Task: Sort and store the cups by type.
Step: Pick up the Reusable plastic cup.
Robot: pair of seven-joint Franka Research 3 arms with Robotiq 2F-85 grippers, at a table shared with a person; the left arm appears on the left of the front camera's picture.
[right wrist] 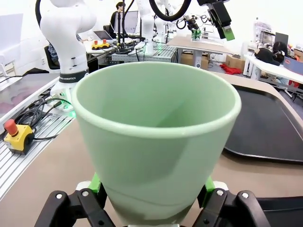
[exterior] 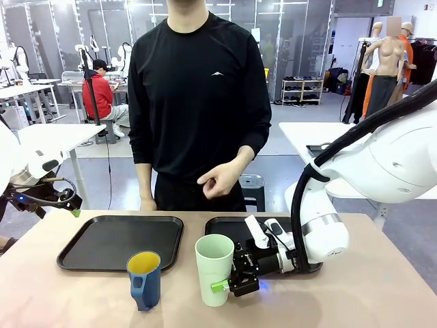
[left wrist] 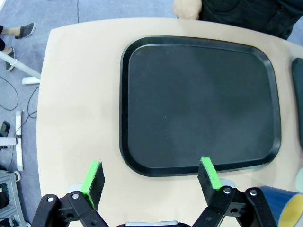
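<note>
The left hand (left wrist: 150,177) hangs above the left end of the desk (exterior: 355,301). It is released: the jaws stand wide apart with nothing between them. It looks down over the near rim of the left tray (exterior: 119,240), which is black and bare.

Near that tray's near right corner, the dark blue mug (exterior: 144,280) stands upright on the desk, yellow inside, with its handle toward the near side. Just right of it, and apart from it, the mint-green tumbler (exterior: 214,270) stands upright, mouth up.

The right hand (exterior: 229,283) lies low and level over the desk, pointing left. Its fingers flank the tumbler's lower wall and the green pads (right wrist: 96,182) press against it, so it is grasping the tumbler. Its wrist lies over the right tray (exterior: 229,225).

A person (exterior: 198,96) stands at the far edge of the desk.
</note>
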